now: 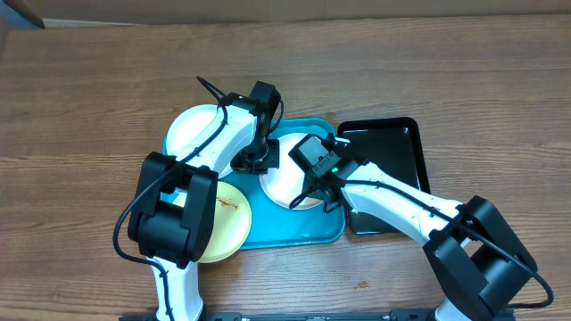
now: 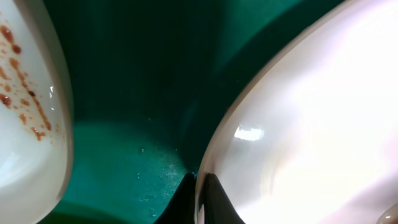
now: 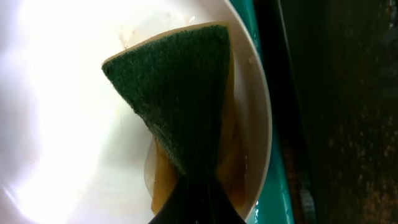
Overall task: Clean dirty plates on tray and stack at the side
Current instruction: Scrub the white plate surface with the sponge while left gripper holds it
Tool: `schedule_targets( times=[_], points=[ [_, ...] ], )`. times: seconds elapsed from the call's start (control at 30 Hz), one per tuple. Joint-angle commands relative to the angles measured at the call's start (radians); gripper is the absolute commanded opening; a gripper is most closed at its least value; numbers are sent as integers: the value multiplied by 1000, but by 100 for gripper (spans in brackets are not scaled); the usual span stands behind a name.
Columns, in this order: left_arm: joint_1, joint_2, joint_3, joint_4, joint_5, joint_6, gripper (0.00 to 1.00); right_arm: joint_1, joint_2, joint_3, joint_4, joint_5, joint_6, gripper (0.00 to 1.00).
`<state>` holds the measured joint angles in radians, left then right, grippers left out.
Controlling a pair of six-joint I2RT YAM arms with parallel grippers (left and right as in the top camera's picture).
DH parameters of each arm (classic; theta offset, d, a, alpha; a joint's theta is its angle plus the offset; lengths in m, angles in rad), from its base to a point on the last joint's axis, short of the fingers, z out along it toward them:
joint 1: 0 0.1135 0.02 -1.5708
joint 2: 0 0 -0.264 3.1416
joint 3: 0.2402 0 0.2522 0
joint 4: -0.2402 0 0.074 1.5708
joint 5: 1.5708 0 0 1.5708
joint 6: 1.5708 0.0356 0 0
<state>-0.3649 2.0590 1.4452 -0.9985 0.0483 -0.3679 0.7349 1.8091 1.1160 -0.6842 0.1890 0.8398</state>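
The turquoise tray holds a white plate in its middle. My left gripper is shut on that plate's rim, with the thin edge pinched between its black fingers. My right gripper is shut on a green-topped yellow sponge, which presses on the same plate near its right rim, with brownish liquid around it. A second white plate lies at the tray's back left and a pale yellow plate with a brown smear at its front left. Another plate with brown-orange smears shows in the left wrist view.
A glossy black tray lies right beside the turquoise tray, under my right arm. The wooden table surrounds both trays. My left arm crosses over the two left plates.
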Motion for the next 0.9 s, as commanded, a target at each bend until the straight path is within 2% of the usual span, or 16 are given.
schedule_targets(
  times=[0.0, 0.17, 0.87],
  points=[
    [-1, 15, -3, 5, -3, -14, 4, 17, 0, -12, -15, 21, 34, 4],
    [-1, 15, -3, 5, -3, -14, 4, 16, 32, -18, -12, 28, 77, 4],
    [-1, 15, -3, 1, -5, -9, 4, -40, 105, -18, 70, 7, 70, 4]
  ],
)
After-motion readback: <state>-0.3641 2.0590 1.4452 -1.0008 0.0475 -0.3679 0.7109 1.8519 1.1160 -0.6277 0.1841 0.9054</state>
